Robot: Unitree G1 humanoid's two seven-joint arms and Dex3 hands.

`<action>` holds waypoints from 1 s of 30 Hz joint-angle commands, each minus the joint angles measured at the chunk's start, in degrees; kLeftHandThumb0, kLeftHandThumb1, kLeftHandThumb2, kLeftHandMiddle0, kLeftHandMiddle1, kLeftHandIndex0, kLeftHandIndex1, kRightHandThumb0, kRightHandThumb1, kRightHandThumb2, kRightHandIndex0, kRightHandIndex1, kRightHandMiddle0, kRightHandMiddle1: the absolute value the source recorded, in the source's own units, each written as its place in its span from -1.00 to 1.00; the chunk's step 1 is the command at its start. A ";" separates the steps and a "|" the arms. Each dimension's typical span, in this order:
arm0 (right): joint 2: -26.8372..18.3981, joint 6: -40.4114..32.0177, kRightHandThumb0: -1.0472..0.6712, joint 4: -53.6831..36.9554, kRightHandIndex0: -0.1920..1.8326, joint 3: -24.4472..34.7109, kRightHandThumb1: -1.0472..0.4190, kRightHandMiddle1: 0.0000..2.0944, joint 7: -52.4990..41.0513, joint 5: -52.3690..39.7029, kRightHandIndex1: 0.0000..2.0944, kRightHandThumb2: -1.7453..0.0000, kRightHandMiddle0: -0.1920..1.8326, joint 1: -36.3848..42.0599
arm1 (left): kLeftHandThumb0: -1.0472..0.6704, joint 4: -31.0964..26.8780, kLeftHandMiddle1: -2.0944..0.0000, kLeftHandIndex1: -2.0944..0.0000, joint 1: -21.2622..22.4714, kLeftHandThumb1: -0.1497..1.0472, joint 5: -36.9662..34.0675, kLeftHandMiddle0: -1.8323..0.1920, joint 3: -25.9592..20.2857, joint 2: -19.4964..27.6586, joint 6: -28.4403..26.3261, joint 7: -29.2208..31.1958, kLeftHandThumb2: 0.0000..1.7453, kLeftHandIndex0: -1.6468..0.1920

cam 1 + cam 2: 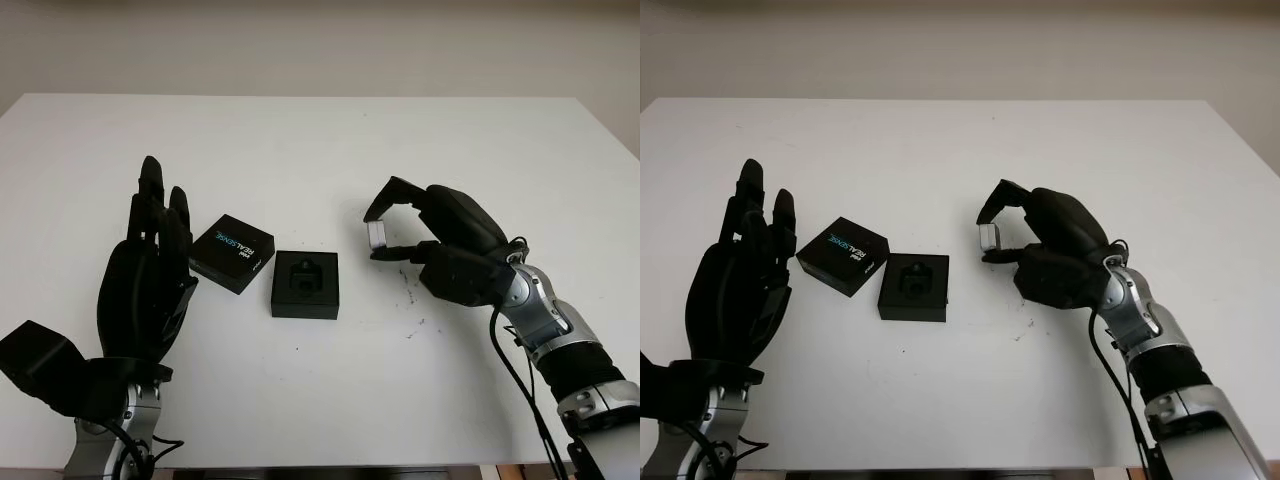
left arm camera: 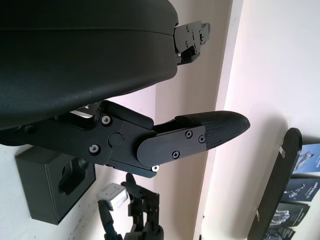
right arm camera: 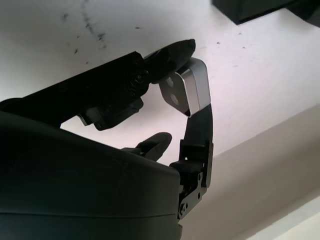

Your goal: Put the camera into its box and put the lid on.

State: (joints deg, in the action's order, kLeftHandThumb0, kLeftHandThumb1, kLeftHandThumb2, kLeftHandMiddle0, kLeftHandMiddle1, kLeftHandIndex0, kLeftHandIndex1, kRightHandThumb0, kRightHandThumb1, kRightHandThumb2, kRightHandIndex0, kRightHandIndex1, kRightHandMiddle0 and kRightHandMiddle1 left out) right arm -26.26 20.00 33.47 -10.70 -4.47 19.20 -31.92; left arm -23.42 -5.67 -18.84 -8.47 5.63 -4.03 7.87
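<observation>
camera (image 1: 377, 235) pinched in right robot hand (image 1: 440, 245) | camera's face visible | left robot hand (image 1: 148, 275) open

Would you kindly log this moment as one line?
right hand: holds camera above table, right of open box | lid: beside box | left hand: open, raised

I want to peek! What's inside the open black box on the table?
The open black square box holds no camera, just a dark moulded insert with a shaped hollow. The small silver camera is up in the right hand, beside the box. Whatever lies under the insert is covered.
</observation>
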 commanded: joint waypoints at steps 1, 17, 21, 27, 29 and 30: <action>0.80 -1.86 -0.22 -3.16 -0.48 1.83 -0.86 0.46 -1.85 -2.66 -0.78 0.93 -0.48 0.72 | -0.60 -0.66 1.00 1.00 0.95 1.00 0.50 1.00 0.69 -0.28 0.20 -0.05 -0.28 1.00; 5.62 -28.48 -0.29 -29.25 -0.48 6.27 -0.86 0.60 -15.30 -16.78 -0.89 0.94 -0.50 6.07 | -0.61 -0.89 1.00 1.00 -0.15 1.00 1.51 1.00 2.05 -1.48 0.41 -0.45 -0.26 1.00; 6.37 -36.28 -0.31 -34.56 -0.47 6.22 -0.86 0.67 -16.74 -18.75 -0.90 0.94 -0.50 6.55 | -0.61 -0.85 1.00 1.00 -0.33 1.00 2.08 1.00 2.42 -2.00 0.74 -0.92 -0.26 1.00; 6.45 -43.83 -0.31 -39.12 -0.44 4.89 -0.84 0.72 -18.01 -19.02 -0.89 0.94 -0.47 7.22 | -0.61 -0.60 1.00 1.00 -0.39 1.00 2.83 1.00 2.82 -2.75 1.45 -1.20 -0.25 1.00; 6.60 -46.48 -0.31 -40.42 -0.44 4.72 -0.84 0.75 -18.17 -19.24 -0.90 0.94 -0.45 7.44 | -0.61 -0.53 1.00 1.00 -0.30 1.00 3.03 1.00 3.06 -3.04 1.64 -1.34 -0.25 1.00; 6.72 -47.69 -0.31 -41.17 -0.44 4.67 -0.83 0.76 -18.13 -19.32 -0.90 0.94 -0.44 7.64 | -0.61 -0.51 1.00 1.00 -0.25 1.00 3.25 1.00 3.25 -3.23 1.72 -1.52 -0.26 1.00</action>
State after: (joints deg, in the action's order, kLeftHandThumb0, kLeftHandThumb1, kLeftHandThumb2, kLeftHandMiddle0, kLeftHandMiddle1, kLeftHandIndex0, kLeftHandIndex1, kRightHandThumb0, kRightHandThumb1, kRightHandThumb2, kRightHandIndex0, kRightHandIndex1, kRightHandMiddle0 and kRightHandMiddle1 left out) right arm -19.76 -26.73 -5.82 -6.01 -22.55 0.20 -24.56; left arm -23.41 -5.94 -15.88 -5.57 2.77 -2.93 6.59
